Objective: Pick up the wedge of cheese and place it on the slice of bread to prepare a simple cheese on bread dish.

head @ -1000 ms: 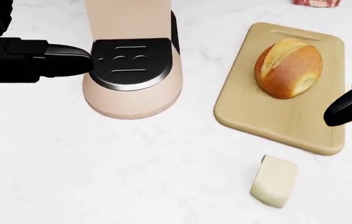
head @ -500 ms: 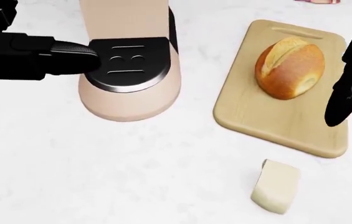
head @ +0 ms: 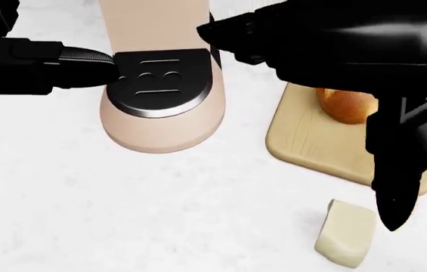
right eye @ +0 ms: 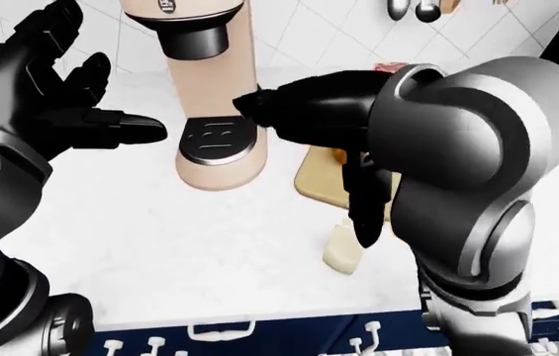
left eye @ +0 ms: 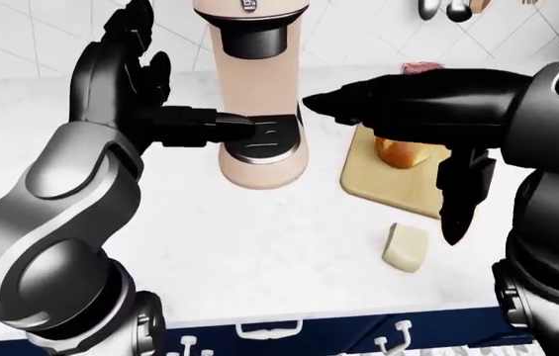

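A pale wedge of cheese (head: 345, 235) lies on the white counter, just below the wooden cutting board (head: 311, 150). A golden bread loaf (head: 347, 105) sits on the board, mostly hidden by my right arm. My right hand (head: 304, 124) is open and hovers over the board. Two fingers point left toward the machine. One finger (head: 396, 192) points down, its tip just right of and above the cheese, apart from it. My left hand (left eye: 175, 81) is open and empty, its thumb stretched toward the machine's drip plate.
A beige coffee machine (left eye: 259, 89) with a black drip plate (head: 156, 85) stands left of the board. A piece of raw meat (left eye: 420, 68) lies beyond the board. Utensils (left eye: 447, 9) hang on the tiled wall. The counter edge (left eye: 289, 320) runs along the bottom, with drawers below.
My right arm has swung in from the right edge, over the board, and now covers most of the bread. The left hand has hardly moved. The view shifted slightly.
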{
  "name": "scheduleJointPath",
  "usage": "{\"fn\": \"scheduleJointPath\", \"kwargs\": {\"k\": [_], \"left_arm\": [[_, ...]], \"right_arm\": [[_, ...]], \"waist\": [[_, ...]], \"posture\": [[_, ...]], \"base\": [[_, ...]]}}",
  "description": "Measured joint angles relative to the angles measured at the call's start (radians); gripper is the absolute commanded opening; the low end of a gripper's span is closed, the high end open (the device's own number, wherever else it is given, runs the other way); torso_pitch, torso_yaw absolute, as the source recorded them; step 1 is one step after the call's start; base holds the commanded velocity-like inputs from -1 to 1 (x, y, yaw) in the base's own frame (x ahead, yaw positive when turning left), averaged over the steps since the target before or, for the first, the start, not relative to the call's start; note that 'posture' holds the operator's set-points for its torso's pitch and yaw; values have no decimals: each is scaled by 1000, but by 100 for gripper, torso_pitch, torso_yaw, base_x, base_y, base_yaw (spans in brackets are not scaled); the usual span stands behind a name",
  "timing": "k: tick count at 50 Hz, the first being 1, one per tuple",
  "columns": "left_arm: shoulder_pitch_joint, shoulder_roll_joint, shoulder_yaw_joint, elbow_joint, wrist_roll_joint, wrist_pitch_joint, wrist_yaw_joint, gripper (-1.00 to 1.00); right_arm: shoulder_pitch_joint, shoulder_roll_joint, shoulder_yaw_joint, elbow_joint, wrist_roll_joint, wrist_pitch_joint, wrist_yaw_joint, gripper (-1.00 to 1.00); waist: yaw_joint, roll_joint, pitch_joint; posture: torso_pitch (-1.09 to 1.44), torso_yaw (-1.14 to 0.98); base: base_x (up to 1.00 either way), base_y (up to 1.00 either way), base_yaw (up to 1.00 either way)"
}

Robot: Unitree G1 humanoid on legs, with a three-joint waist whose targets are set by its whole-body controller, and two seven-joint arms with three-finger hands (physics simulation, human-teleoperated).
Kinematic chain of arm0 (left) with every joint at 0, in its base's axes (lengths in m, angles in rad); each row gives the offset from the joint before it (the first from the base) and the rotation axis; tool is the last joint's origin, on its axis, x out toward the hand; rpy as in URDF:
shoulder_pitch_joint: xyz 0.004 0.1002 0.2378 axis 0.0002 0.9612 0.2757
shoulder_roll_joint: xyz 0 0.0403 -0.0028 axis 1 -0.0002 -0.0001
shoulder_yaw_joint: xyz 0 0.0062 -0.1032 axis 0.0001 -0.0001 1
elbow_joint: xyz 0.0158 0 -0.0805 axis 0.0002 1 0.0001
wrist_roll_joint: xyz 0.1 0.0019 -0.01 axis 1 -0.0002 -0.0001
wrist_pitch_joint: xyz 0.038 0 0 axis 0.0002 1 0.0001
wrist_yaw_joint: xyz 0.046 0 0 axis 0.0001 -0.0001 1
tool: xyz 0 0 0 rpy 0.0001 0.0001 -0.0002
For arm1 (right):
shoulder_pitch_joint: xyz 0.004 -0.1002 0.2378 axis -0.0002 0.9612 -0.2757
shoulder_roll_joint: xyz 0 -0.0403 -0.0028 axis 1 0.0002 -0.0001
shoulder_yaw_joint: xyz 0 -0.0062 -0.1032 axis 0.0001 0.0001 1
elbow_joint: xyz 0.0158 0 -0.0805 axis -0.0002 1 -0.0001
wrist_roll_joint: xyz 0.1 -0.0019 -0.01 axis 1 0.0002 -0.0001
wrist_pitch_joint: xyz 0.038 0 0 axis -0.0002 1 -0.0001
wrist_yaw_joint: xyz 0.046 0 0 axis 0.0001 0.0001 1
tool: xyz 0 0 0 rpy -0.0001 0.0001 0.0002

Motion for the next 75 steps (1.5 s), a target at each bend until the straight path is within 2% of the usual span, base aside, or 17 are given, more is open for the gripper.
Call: {"fn": "scheduleJointPath", "kwargs": {"k": [5, 10, 18, 25, 35, 48, 57, 75], "left_arm": [[-8, 4, 7, -4, -6, 10, 3, 100], [-11, 8, 12, -7, -10, 11, 8, 100], [-18, 13, 11, 1, -18, 14, 10, 100], [-13, 11, 9, 2, -22, 9, 16, 100], [-13, 10, 11, -6, -32, 14, 25, 100], [-6, 17, 18, -8, -49, 10, 32, 100], [-3, 33, 24, 10, -62, -4, 39, 100], [6, 38, 15, 16, -86, -20, 59, 100]], "right_arm": [[-4, -63, 80, -113, 37, 130, 0, 100], [16, -91, 136, -181, 41, 204, 0, 100], [41, -117, 202, -268, 18, 267, 0, 100], [89, -143, 217, -307, 3, 289, 0, 100], [166, -160, 196, -333, -12, 284, 0, 100], [284, -109, 194, -334, -80, 220, 0, 100], [378, -57, 154, -333, -124, 159, 0, 100], [494, 8, 99, -320, -175, 52, 0, 100]], "waist": [[2, -3, 1], [4, -2, 5], [5, 1, 5], [4, 4, 4], [0, 4, -1], [-2, 3, -6], [-1, 1, -11], [1, -1, -17]], "posture": [[0, 0], [0, 0], [0, 0], [0, 0], [0, 0], [0, 0], [0, 0], [0, 0]], "base": [[0, 0, 0], [0, 0, 0], [0, 0, 0], [0, 0, 0], [0, 0, 0], [0, 0, 0], [0, 0, 0], [0, 0, 0]]}}
